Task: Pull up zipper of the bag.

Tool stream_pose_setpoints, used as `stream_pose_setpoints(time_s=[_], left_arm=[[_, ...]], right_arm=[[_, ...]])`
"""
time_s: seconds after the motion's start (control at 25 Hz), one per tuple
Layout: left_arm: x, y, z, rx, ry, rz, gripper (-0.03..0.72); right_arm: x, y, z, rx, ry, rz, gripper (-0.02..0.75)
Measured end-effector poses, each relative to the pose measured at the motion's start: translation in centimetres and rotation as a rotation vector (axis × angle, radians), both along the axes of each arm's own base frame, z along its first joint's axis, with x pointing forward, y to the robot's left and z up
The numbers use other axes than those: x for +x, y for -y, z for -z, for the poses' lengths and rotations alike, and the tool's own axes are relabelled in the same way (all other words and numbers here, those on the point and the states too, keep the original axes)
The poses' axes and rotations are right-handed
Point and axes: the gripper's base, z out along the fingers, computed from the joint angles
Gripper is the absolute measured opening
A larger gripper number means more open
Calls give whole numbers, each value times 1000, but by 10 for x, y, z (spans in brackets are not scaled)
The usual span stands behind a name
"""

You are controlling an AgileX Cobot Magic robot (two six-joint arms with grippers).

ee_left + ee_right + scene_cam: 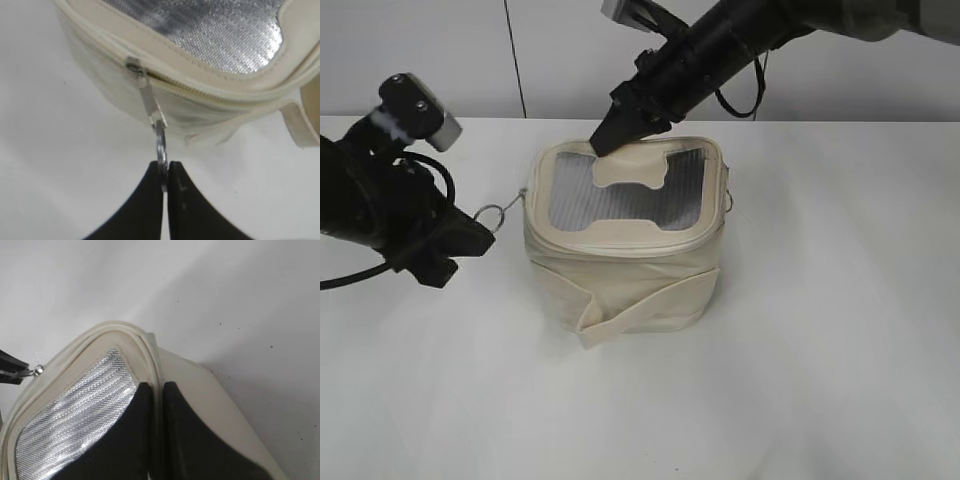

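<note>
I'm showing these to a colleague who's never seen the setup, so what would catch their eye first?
Probably the cream bag in the middle of the white table, with its shiny grey top panel. Next, the left hand, shut on a silver ring pull of the zipper at the bag's left side. Then the right hand, pinching the bag's far top rim.

bag: small boxy cream fabric bag (pixel 630 280)
top panel: silvery-grey ribbed panel (pixel 620 195), cream patch (pixel 629 171)
zipper pull: silver metal ring (pixel 160 145)
end effectors: black left end effector (pixel 164 172), black right end effector (pixel 157 392)
table: plain white table (pixel 820 350)
</note>
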Motion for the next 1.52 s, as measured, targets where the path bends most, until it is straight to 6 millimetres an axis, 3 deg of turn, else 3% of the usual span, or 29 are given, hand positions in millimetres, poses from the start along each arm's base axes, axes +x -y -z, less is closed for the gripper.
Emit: stream_pose_setpoints(time_s=[0.32,0.64,0.8,0.92,1.04,1.2,1.28,1.44,1.52], left_arm=[[-18,3,2,-16,-56,45,8],[-54,59,3,-33,-68,245,11],[-68,92,5,-48,-8,254,13],[-69,102,6,-77,-10,205,18],[-64,98,5,-106,-44,150,80],[-53,74,-6,-169,-131,105,342],[-48,58,-14,-202,-172,68,435],[-32,27,-34,-224,-151,-27,424],[-10,22,-51,-240,-103,-44,389]], right_arm=[[0,0,0,1,-10,9,41],[0,0,0,0,-21,20,41],[0,0,0,0,-23,19,41],[0,0,0,0,-33,26,41],[1,2,0,1,-56,61,78],[12,24,-6,11,-66,123,335],[19,43,-16,17,-66,171,386],[27,95,-41,4,-53,289,384],[20,120,-40,-3,-82,344,382]])
